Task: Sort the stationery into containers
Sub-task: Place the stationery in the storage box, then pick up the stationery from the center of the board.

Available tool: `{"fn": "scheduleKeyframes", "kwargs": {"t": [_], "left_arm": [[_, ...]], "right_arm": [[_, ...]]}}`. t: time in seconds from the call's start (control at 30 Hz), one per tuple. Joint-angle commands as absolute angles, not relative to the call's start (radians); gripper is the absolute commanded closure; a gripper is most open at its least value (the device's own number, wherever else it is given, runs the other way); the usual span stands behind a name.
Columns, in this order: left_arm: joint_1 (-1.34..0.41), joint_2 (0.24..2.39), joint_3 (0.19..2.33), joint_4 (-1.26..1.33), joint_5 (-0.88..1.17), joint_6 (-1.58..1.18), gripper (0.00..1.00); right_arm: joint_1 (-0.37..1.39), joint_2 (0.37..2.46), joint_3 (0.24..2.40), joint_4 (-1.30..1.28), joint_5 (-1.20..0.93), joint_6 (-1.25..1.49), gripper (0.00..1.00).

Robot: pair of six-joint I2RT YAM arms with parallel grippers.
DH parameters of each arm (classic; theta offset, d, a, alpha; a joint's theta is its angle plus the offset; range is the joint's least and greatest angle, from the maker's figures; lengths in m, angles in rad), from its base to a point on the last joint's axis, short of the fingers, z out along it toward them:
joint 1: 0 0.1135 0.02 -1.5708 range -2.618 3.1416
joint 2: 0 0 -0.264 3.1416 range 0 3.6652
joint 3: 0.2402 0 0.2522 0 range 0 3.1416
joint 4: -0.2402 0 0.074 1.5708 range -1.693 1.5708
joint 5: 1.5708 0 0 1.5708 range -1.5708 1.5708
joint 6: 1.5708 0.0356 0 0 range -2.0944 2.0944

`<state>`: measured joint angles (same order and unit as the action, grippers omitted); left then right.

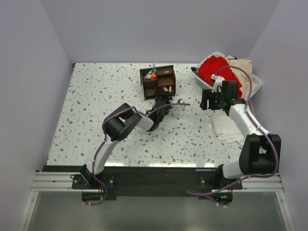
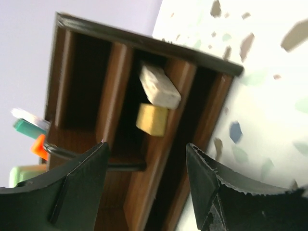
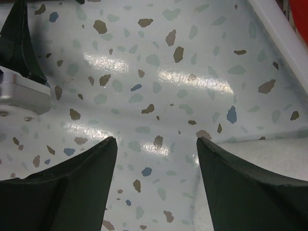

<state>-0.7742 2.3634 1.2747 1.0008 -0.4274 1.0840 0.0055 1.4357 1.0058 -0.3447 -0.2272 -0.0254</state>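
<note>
Left fingers [image 2: 82, 187], apart, are facing the organiser [image 2: 118, 86] cubby grouping two eraser bits [image 2: 159, 86]; right fingers [image 3: 72, 187], apart, are idling above the worktop [image 3: 159, 72].

Robot lab cell, this: bare lilac walls [image 1: 159, 29] boxing a speckled table [image 1: 91, 125], left arm [image 1: 118, 126] and right arm [image 1: 250, 139] bolted to a rail [image 1: 159, 175].

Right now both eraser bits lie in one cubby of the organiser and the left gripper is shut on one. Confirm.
Wrong: the left wrist view shows the left gripper open, gripping nothing. Both eraser bits do lie in one cubby of the organiser.
</note>
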Motion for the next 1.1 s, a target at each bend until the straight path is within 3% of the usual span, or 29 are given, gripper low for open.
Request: {"fn": "scheduleKeyframes", "kwargs": {"t": [0.0,0.2,0.37,0.43,0.47,0.5,0.53,0.6,0.7,0.8,0.9,1.07], "left_arm": [[-0.779,2.304,1.204,1.078,-0.465,1.081,0.31],[-0.837,2.131,0.988,1.15,-0.482,1.048,0.29],[-0.885,1.791,0.738,1.027,-0.54,0.895,0.2],[-0.862,1.61,0.727,0.701,-0.578,0.664,0.18],[-0.836,1.548,0.762,0.531,-0.525,0.555,0.16],[-0.798,1.493,0.787,0.195,-0.465,0.447,0.15],[-0.702,1.417,0.807,0.057,-0.406,0.279,0.13],[-0.609,1.372,0.818,-0.239,-0.241,0.216,0.12],[-0.479,1.316,0.763,-0.41,-0.16,0.212,0.13],[-0.396,1.26,0.744,-0.443,-0.126,0.265,0.12],[-0.33,1.233,0.773,-0.529,0.044,0.475,0.14],[-0.17,1.054,0.7,-0.695,0.316,1.306,0.15]], "right_arm": [[0.002,1.413,0.999,-0.333,-0.236,-0.014,0.29],[0.003,1.368,0.999,-0.383,-0.236,-0.038,0.29],[0.003,1.318,0.988,-0.429,-0.247,-0.063,0.29],[0.003,1.307,0.983,-0.462,-0.271,-0.064,0.29],[0.003,1.302,0.985,-0.477,-0.291,-0.072,0.29],[0.003,1.298,0.983,-0.515,-0.328,-0.102,0.29],[0.003,1.295,0.983,-0.537,-0.346,-0.119,0.29],[0.003,1.287,0.982,-0.593,-0.383,-0.165,0.3],[0.006,1.272,0.98,-0.649,-0.455,-0.195,0.3],[0.034,1.255,0.999,-0.701,-0.502,-0.212,0.3],[0.141,1.212,1.026,-0.754,-0.508,-0.312,0.31],[0.239,1.193,1.045,-0.775,-0.5,-0.354,0.31]]}}
